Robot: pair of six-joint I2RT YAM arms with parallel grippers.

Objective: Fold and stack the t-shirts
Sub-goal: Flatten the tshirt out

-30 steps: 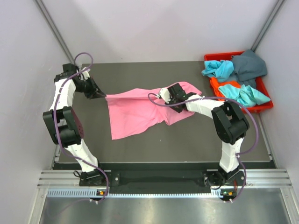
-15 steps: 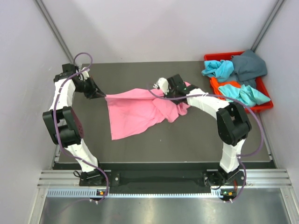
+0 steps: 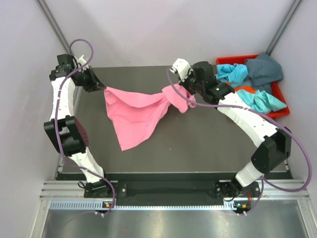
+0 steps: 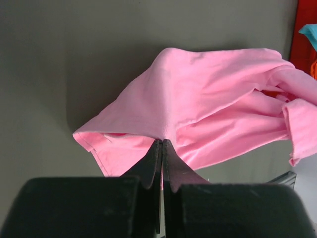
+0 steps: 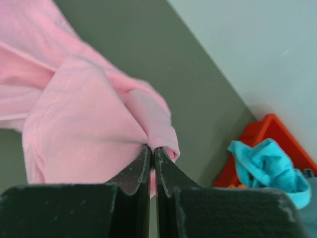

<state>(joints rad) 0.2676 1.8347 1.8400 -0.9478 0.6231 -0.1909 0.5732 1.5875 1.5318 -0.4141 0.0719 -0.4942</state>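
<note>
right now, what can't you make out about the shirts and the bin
Top view: how many shirts fill the red bin; the turquoise shirts and dark teal-grey shirt lie heaped over the orange shirt.
Left wrist view: the bin is cut off by the right edge.
Both wrist views: which part of the pink t-shirt the left gripper and right gripper pinch; bunched cloth hides it.

right gripper (image 3: pixel 184 91) clamped, lifting the pink t-shirt (image 3: pixel 133 111).
</note>
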